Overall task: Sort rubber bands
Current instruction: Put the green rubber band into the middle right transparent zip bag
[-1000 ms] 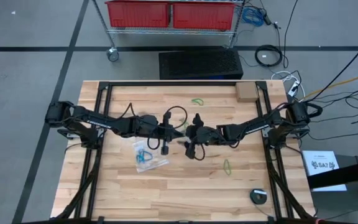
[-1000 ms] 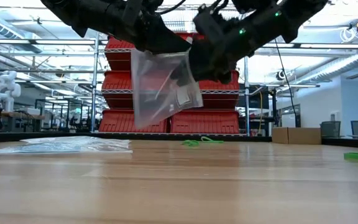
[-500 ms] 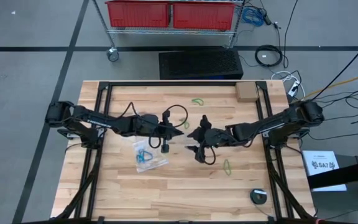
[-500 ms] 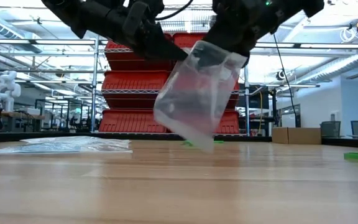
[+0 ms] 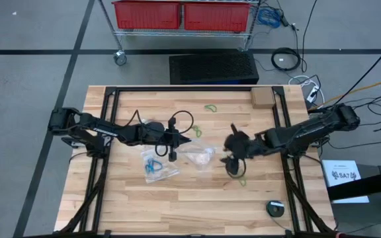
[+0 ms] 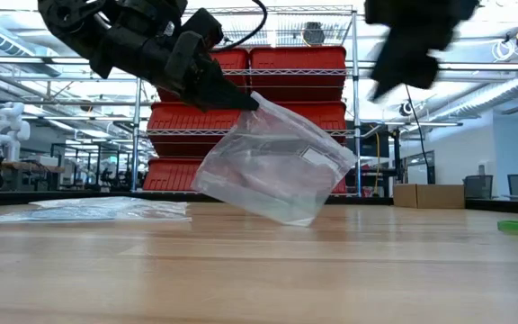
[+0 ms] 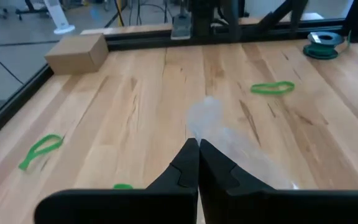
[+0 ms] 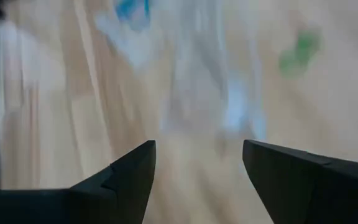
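Note:
My left gripper (image 5: 189,140) is shut on a clear plastic bag (image 5: 200,155) at mid-table; it also shows in the low view (image 6: 272,171). My right gripper (image 5: 233,160) hangs open to the right of the bag, clear of it, fingers apart in its wrist view (image 8: 197,155). Green rubber bands lie flat on the wood: one near the far edge (image 5: 210,108), one by the right gripper (image 5: 241,177), one beside the left gripper (image 5: 197,132). Blue bands (image 5: 153,165) lie inside a second clear bag (image 5: 159,166). My left gripper (image 7: 198,144) pinches the clear bag by its upper corner (image 6: 257,99) between the two shut fingers, coming slantwise from the table's left. The bag hangs tilted away from the fingers, and its lower end (image 6: 288,214) rests on the table.
A cardboard box (image 5: 262,98) sits at the far right corner, and a dark round roll (image 5: 276,209) near the near right corner. Black frame rails (image 5: 106,132) run along both table sides. A cable loop (image 5: 185,122) arches over the left arm.
My right gripper has let go of the clear bag and pulled away toward the table's right edge. The bag, held up between both grippers a second ago, has swung down: its lower end now rests on the table while the left gripper keeps its corner.

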Robot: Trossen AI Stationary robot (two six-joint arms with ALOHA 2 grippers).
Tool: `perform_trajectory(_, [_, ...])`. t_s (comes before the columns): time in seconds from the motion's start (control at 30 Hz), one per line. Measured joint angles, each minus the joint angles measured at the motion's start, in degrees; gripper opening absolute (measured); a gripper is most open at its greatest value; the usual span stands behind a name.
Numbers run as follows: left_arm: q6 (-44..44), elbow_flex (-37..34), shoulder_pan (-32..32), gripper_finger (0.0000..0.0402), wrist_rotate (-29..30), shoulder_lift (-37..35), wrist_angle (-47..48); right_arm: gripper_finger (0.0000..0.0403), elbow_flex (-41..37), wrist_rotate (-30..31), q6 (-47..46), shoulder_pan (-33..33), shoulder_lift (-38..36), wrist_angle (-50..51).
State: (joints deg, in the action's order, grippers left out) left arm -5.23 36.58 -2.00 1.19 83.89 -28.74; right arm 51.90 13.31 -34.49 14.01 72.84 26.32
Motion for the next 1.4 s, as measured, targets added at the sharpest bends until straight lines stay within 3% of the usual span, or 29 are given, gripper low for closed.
perform_trajectory(0.3, [-0.08,0.0,0.01,0.0001,-0.18,-0.21,-1.36,0.0236,0.0,-1.9,-32.07,12.67,7.81,16.65])
perform_trajectory(0.43, [-0.16,-0.01,0.01,0.0001,-0.84,-0.2,-1.34,0.0244,0.0,-5.33,-41.7,15.37,13.18,20.53])
perform_trajectory(0.73, [-2.66,0.0,0.0,0.0002,-1.57,-0.21,-1.26,0.0292,0.0,-9.26,-50.66,16.3,20.71,20.38])
perform_trajectory(0.93, [-2.67,0.07,0.0,0.0002,-1.6,-0.21,-1.17,0.0291,0.15,-10.66,-50.18,15.65,25.35,15.56])
perform_trajectory(1.07, [-2.67,0.07,0.0,0.0002,-1.6,-0.21,-1.09,0.0247,0.39,-11.61,-50.17,15.18,26.44,16.65])
perform_trajectory(1.33, [-2.69,0.07,-0.17,0.0002,-1.62,-0.21,-1.15,0.0031,0.26,-10.13,-47.37,15.35,26.62,17.53])
perform_trajectory(1.4, [-2.68,0.07,-0.17,0.0002,-1.6,-0.21,-1.15,0.0011,0.15,-9.35,-46.48,15.37,26.32,17.56])
